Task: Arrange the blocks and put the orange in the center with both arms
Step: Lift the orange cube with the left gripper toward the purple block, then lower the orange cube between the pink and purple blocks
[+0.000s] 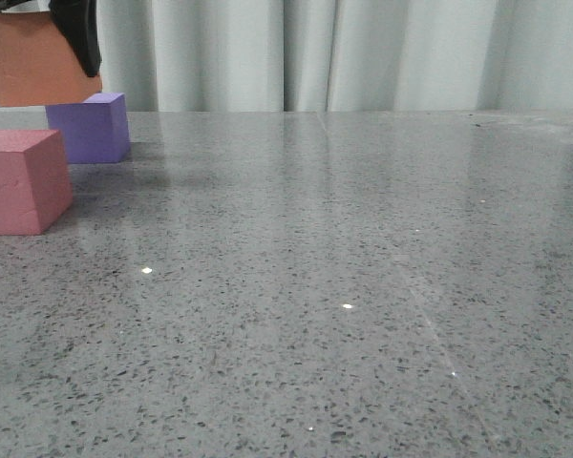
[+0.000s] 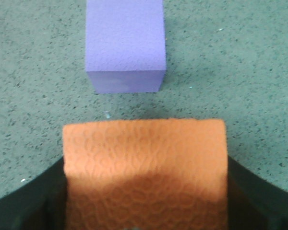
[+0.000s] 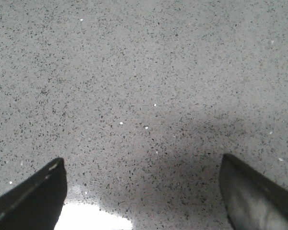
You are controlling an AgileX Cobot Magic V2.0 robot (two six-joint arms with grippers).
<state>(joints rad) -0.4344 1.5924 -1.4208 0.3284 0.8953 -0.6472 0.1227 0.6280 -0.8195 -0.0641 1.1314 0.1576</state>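
The left gripper [image 2: 144,211] clamps the orange cube [image 1: 36,59] in the air just above the purple cube [image 1: 91,127], pink cube [image 1: 21,181] nearby, right gripper [image 3: 144,191] spread empty, so centering remains undone.

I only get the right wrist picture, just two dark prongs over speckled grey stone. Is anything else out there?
Observer: Yes. The front view shows a pink-red cube resting on the table, far left.
Operator: Only that one?
Observer: A purple cube sits on the table behind it.
Operator: What's the other arm doing?
Observer: The left gripper holds an orange cube lifted off the table, above the purple one.
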